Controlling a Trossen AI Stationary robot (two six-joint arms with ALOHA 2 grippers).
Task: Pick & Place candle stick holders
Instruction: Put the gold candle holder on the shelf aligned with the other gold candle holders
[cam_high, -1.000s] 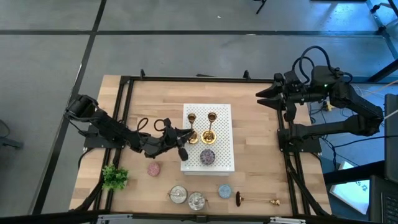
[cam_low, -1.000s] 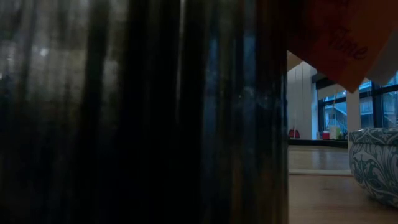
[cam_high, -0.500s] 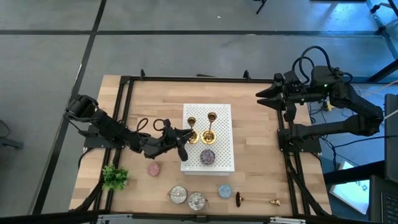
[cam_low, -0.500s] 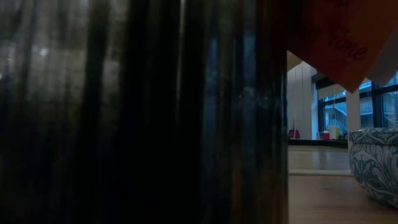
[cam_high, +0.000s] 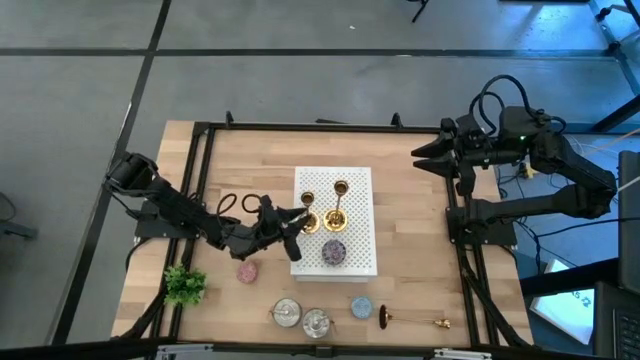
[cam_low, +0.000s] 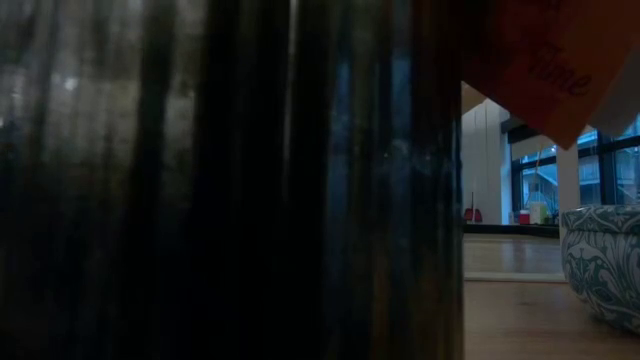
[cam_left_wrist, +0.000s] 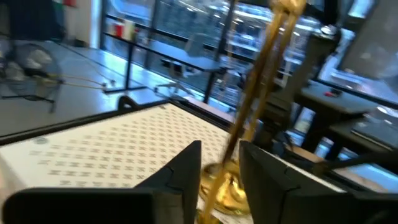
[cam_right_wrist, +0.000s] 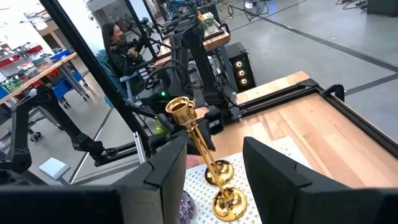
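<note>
**Left gripper at the white board's edge**

On the white perforated board, two candle stick holders stand upright. The left gripper sits beside the nearer one, fingers spread around its stem. A third holder lies near the table's front edge. The right gripper, spread, hovers aside.

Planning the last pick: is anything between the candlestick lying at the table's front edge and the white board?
Nothing visible does. Bare wood separates the fallen candlestick from the white board. The blue disc sits just beside its base, off that line. The purple disc takes the board's front part.
</note>
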